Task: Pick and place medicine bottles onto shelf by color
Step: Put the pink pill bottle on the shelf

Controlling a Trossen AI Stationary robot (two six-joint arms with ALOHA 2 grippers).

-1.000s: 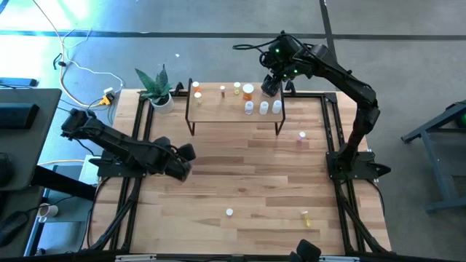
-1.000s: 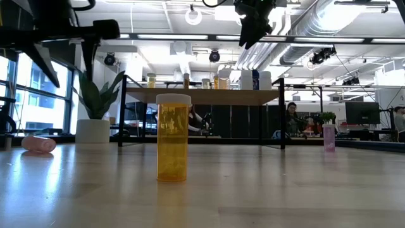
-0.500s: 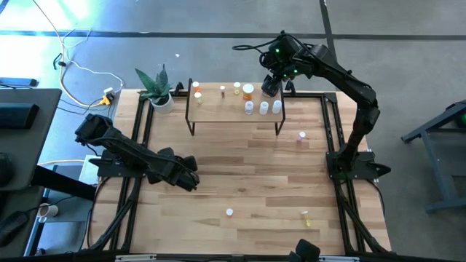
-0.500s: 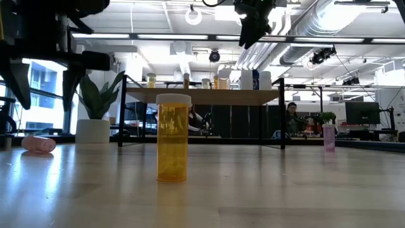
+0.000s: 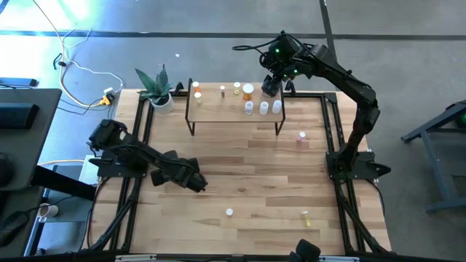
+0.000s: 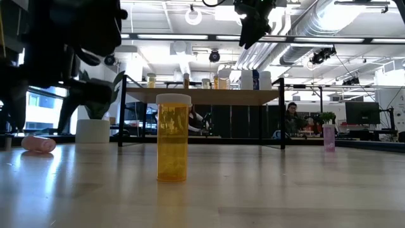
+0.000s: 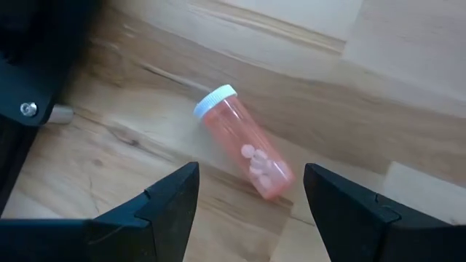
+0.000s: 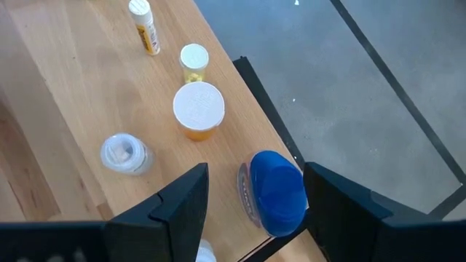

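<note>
Medicine bottles are spread over the table and the shelf (image 5: 218,109), a small light-wood board on thin dark legs at about 12 o'clock on the tabletop. On the shelf stand several small bottles: an orange one with a white cap (image 8: 198,110), a slim yellow one (image 8: 193,61), a clear white-capped one (image 8: 124,153) and a larger blue-lidded bottle (image 8: 275,192) near the board's edge.

Away from the shelf, a pink bottle (image 5: 301,137) stands at about 3 o'clock of the table's middle, a white-capped bottle (image 5: 229,212) at about 6 o'clock, and a yellow one (image 5: 306,216) at about 5 o'clock. In the low view an amber bottle (image 6: 173,137) with a white cap stands upright close to the camera.

A pink bottle with a pale blue cap (image 7: 244,151) lies on its side on the wood, pills showing inside. The left gripper (image 7: 247,200) hangs over it at about 8 o'clock on the table, fingers spread wide with the bottle between them and apart from both.

The right gripper (image 8: 251,193) hovers over the shelf's 3 o'clock end above the blue-lidded bottle, fingers parted and holding nothing.

A potted green plant (image 5: 156,87) sits at about 10 o'clock, just beside the shelf.
</note>
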